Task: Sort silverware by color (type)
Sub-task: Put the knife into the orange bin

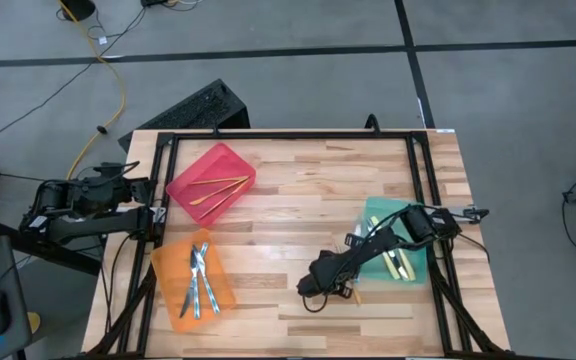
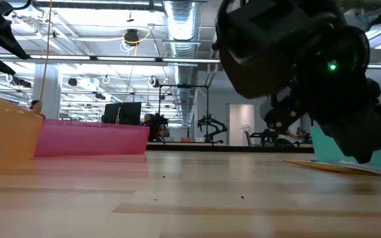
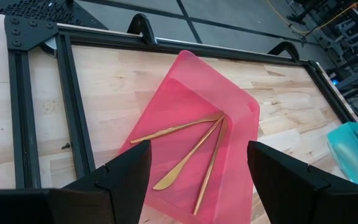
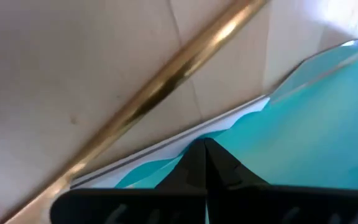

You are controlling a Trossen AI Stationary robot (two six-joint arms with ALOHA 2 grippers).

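Beside the teal bin [image 1: 380,212], my right hand [image 1: 315,285] sits low with its fingers closed on nothing.
Just past its tips a gold piece [image 4: 166,84] lies flat on the tabletop [image 1: 298,215], long axis slanting across my reach, slim and polished. My left hand [image 3: 197,171], far off, is open beside the red bin [image 1: 183,185] holding three gold pieces.
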